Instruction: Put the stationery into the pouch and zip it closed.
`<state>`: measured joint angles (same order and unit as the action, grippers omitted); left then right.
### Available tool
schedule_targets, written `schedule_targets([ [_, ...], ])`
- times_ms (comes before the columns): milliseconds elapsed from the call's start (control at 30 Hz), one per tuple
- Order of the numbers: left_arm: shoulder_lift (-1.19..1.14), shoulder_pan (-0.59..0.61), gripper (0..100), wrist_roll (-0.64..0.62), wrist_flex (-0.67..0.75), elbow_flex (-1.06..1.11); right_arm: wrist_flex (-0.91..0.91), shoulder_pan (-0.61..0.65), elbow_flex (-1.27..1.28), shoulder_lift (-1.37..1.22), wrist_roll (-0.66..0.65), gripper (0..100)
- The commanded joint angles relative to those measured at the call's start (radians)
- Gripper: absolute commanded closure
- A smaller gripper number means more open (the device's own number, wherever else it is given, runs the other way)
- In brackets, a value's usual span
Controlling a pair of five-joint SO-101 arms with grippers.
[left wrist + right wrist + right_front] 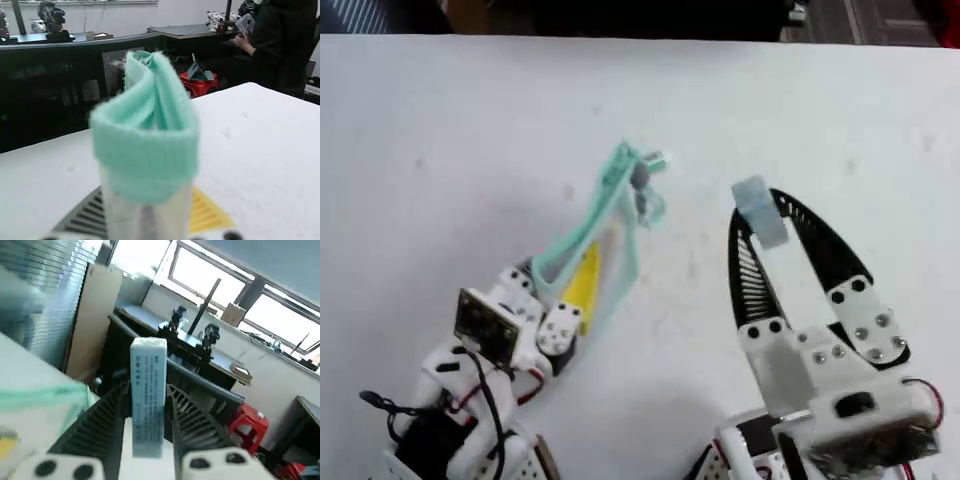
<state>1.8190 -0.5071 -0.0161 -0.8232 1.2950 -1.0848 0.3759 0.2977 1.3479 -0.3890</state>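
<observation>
My left gripper (572, 285) is shut on one end of the teal mesh pouch (605, 205), which stretches away from it above the white table (440, 130). A small grey item (640, 180) shows through the mesh near the pouch's far end. The left wrist view has the pouch's folded teal edge (147, 155) pinched close up between a yellow finger (207, 212) and a dark ribbed one. To the right of the pouch, my right gripper (758, 205) is shut on a pale blue eraser (760, 212) at its black fingertips. That eraser (148, 395) stands upright between the ribbed fingers (192, 425).
The table's far edge (640, 38) runs along the top of the high view, with dark floor beyond. Bare tabletop lies to the left and beyond both arms. A gap of table separates the pouch's far end from the eraser.
</observation>
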Motion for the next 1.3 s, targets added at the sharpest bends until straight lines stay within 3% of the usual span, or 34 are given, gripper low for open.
schedule_targets([
  [0, 0.008, -0.070, 98, 0.011, -0.021, -0.020, 0.061, -0.010, 0.000, 0.004, 0.147, 98.2],
  [267, 0.008, -0.143, 98, 0.012, -0.084, -0.008, 0.062, 0.001, -0.006, -0.090, 0.262, 98.2],
  [533, 0.008, -0.140, 98, 0.014, -0.044, 0.054, 0.038, 0.343, 0.044, -0.194, 0.276, 98.2],
  [667, 0.008, -0.140, 87, 0.149, -0.057, 0.057, 0.035, 0.352, 0.077, -0.194, 0.276, 98.1],
  [733, 0.008, -0.140, 82, 0.146, -0.081, 0.058, 0.031, 0.357, 0.089, -0.194, 0.276, 98.1],
  [867, 0.008, -0.133, 82, 0.109, -0.083, 0.052, 0.031, 0.394, 0.097, -0.202, 0.276, 98.1],
  [1100, 0.008, -0.001, 82, 0.064, -0.043, 0.054, -0.027, 0.403, 0.098, -0.197, 0.275, 98.1],
  [1267, 0.008, 0.001, 82, 0.054, -0.043, 0.054, -0.002, 0.404, 0.138, -0.203, 0.275, 98.1],
])
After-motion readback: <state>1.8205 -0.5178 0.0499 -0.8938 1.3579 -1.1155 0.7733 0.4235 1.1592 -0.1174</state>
